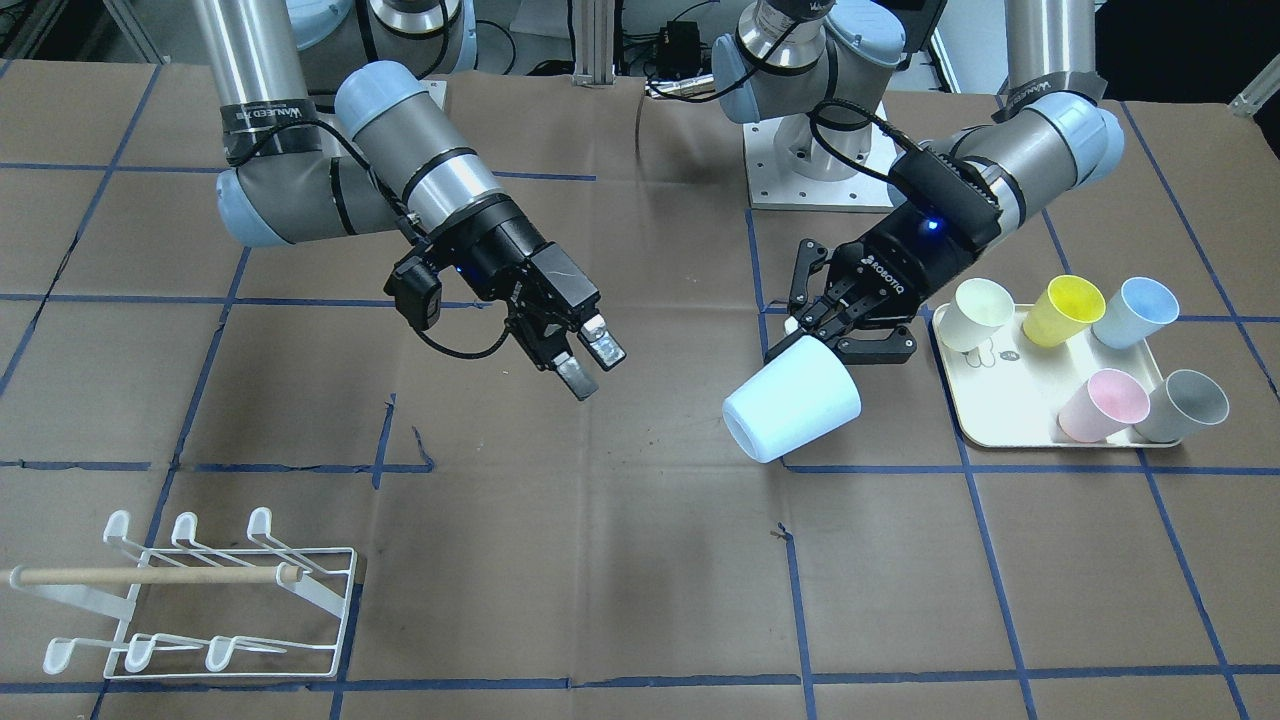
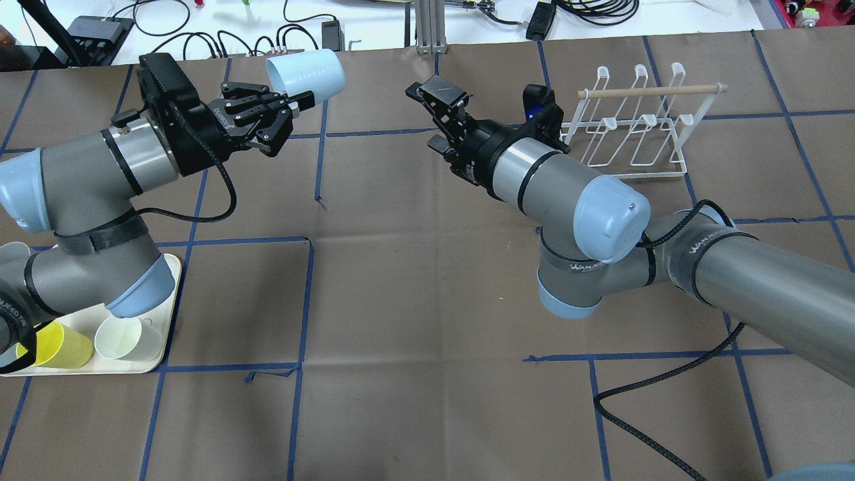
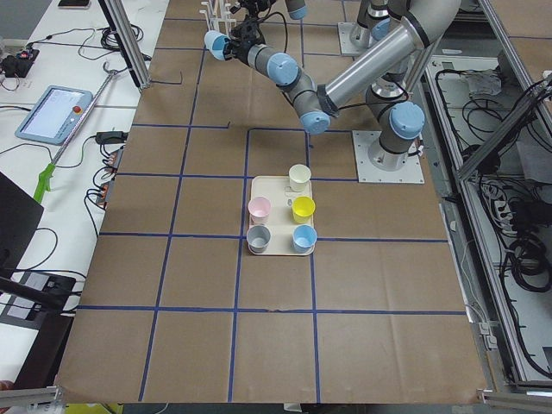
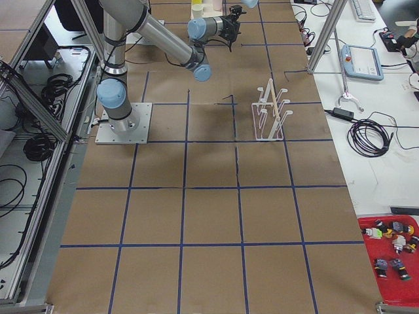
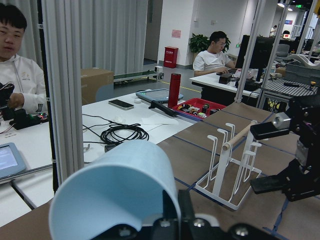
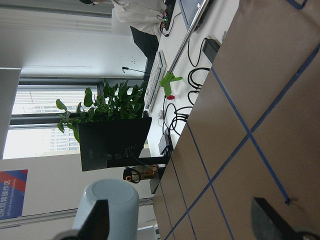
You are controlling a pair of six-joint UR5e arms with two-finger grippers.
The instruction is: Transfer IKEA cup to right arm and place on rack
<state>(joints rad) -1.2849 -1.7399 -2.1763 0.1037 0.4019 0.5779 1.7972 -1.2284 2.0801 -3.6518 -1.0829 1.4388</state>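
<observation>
The table (image 1: pixel 640 560) is covered in brown paper crossed by blue tape lines. A potted plant (image 6: pixel 115 102) and a seated person (image 5: pixel 212 52) are seen in the room around it. The right arm (image 2: pixel 534 177) is stretched high over the table, its jaws spread wide and empty, aimed towards the left arm's jaws. The left arm (image 2: pixel 80 167) is bent at the elbow. Its jaws are pinching the wall of the pale blue cup (image 1: pixel 790 410), which is held on its side above the table, between both sets of jaws but well apart from the right ones. The rack (image 1: pixel 150 576) is stood beyond the right jaws, away from the cup. A cream tray (image 1: pixel 1010 400) of other cups (image 1: pixel 1062 310) is set beside the left jaws.
</observation>
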